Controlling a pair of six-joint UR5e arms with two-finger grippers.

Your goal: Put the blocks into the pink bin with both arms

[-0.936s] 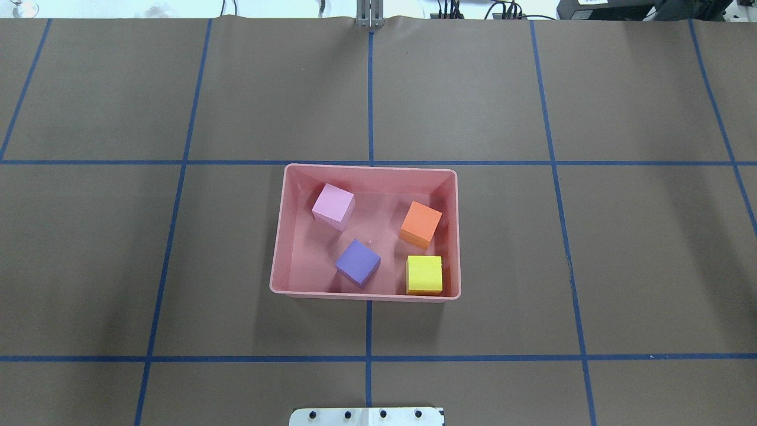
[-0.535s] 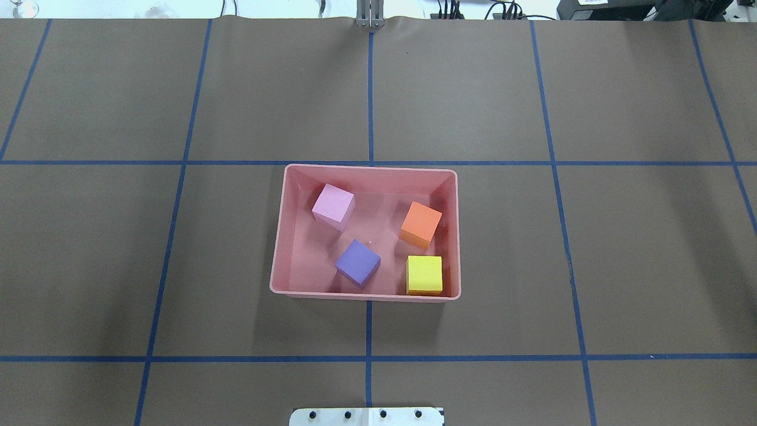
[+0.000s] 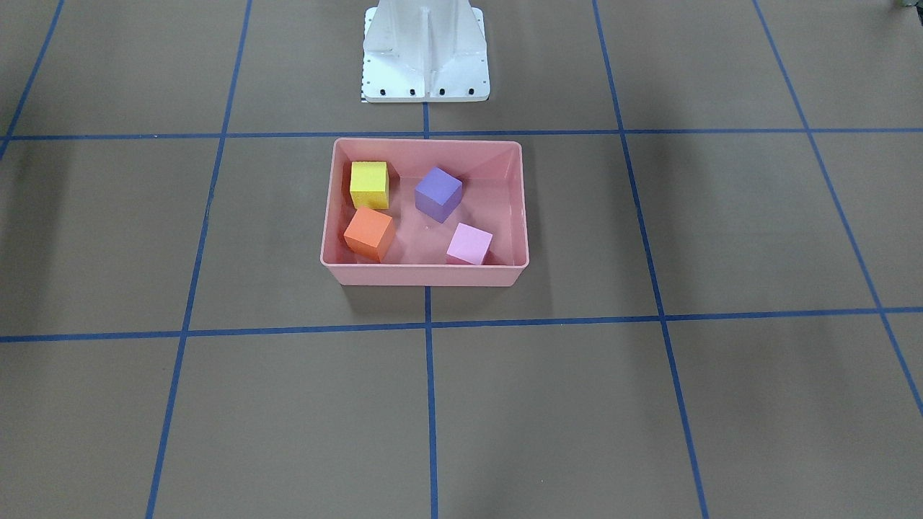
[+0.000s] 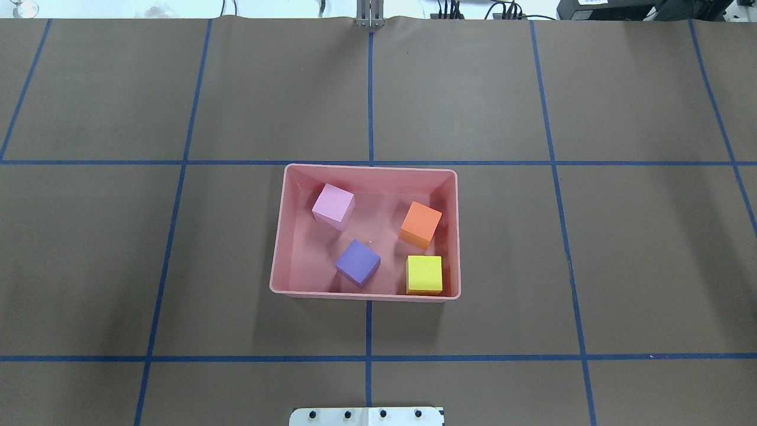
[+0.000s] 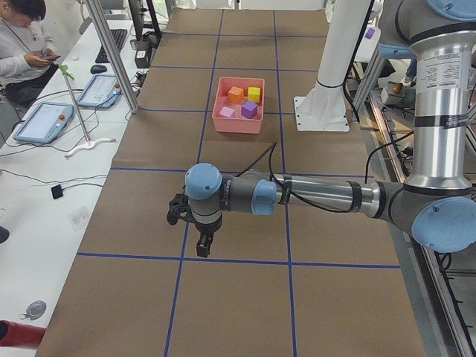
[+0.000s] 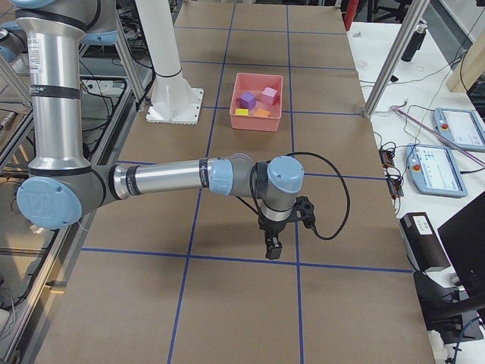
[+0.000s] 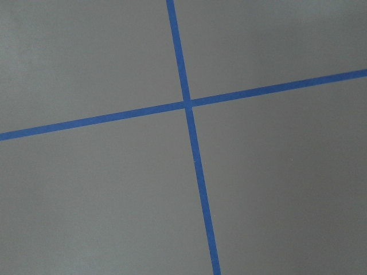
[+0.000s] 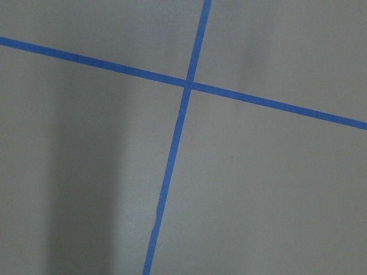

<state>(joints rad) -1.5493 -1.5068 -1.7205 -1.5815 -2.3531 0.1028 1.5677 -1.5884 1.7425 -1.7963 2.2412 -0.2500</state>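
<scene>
The pink bin (image 4: 277, 254) stands at the table's middle. All four blocks lie inside it: the lilac-pink one (image 4: 333, 204), the violet one (image 4: 357, 261), the orange one (image 4: 420, 222) and the yellow one (image 4: 424, 273). The bin also shows in the front-facing view (image 3: 425, 276). My left gripper (image 5: 202, 245) shows only in the exterior left view, well above bare table far from the bin. My right gripper (image 6: 270, 249) shows only in the exterior right view, likewise far from the bin. I cannot tell whether either is open or shut. Both wrist views show only tape lines.
The white pedestal base (image 3: 425, 50) stands just behind the bin. Blue tape lines (image 4: 370, 89) grid the brown table. A seated person (image 5: 22, 37) and tablets (image 5: 41, 123) are at a side desk alongside the table.
</scene>
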